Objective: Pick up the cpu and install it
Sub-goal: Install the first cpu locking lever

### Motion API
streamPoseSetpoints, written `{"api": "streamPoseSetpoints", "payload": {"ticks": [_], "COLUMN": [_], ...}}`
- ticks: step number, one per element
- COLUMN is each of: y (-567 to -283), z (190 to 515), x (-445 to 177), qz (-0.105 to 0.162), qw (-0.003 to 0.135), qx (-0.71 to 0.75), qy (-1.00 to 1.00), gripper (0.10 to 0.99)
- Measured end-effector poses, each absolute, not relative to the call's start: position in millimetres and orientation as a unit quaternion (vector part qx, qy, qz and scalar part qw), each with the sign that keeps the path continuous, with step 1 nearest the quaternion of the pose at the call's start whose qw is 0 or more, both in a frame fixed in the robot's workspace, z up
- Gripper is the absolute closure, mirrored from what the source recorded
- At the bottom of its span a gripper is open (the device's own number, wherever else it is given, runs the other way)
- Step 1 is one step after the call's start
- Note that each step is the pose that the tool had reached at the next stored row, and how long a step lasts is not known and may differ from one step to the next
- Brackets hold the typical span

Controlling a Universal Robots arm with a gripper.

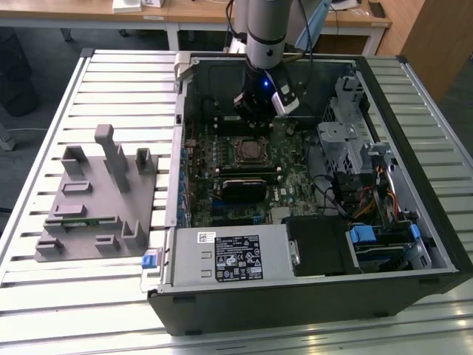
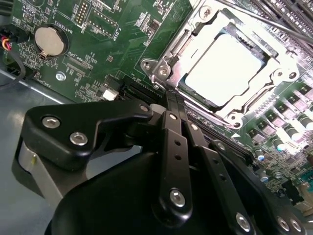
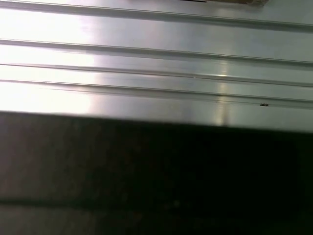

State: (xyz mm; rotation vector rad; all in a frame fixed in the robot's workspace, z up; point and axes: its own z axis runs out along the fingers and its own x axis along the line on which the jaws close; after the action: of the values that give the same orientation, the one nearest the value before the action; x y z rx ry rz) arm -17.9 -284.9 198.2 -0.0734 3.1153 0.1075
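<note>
cpu: the cpu (image 2: 222,68) sits flat inside the socket frame (image 2: 161,71) on the motherboard (image 2: 105,46), its silvery top facing up; from how it lies i'd judge it already seated in place.
gripper: the gripper (image 2: 172,98) has its two black fingers pressed together, tips meeting with nothing between them, right at the near edge of the socket frame; it holds no chip.
arm: in the exterior view the gripper (image 1: 255,118) hangs from the arm (image 1: 264,29) just above the far side of the socket (image 1: 249,151), inside the open computer case (image 1: 310,296), likely kept low and close because the work is around the socket.
fixture: the grey plastic fixture (image 1: 100,200) rests on the slatted metal table (image 1: 44,111) to the exterior view's left of the case, well apart from the gripper; its shaped pockets look meant to hold parts upright and ready, and a narrow green strip lies in one of them.
nearby parts: a round coin battery (image 2: 49,40) sits on the board beside the socket, clear of the fingers.
first wrist view: pale metal slats (image 3: 156,54) above a dark edge.
</note>
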Motion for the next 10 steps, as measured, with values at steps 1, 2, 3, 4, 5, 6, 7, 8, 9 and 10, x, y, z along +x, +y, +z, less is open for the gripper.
{"api": "streamPoseSetpoints", "payload": {"ticks": [1,2,3,4,5,6,7,8,9,10], "y": [-284.9,-284.9,-284.9,-284.9,-284.9,-284.9,-284.9,-284.9,-284.9,-284.9], "z": [198.0,197.9,197.8,197.6,197.4,197.3,197.1,197.1,197.1,197.0], "x": [-17.9,-17.9,-17.8,-17.7,-17.6,-17.5,-17.5,-17.4,-17.4,-17.4], "qz": [0.034,0.034,0.034,0.034,0.034,0.034,0.035,0.035,0.035,0.035], "qw": [0.012,0.012,0.012,0.011,0.011,0.011,0.011,0.011,0.011,0.011], "qx": [-0.024,-0.023,-0.023,-0.023,-0.023,-0.023,-0.023,-0.023,-0.023,-0.023], "qy": [0.999,0.999,0.999,0.999,0.999,0.999,0.999,0.999,0.999,0.999], "gripper": [0.980,0.980,0.980,0.980,0.980,0.980,0.980,0.980,0.980,0.980]}}
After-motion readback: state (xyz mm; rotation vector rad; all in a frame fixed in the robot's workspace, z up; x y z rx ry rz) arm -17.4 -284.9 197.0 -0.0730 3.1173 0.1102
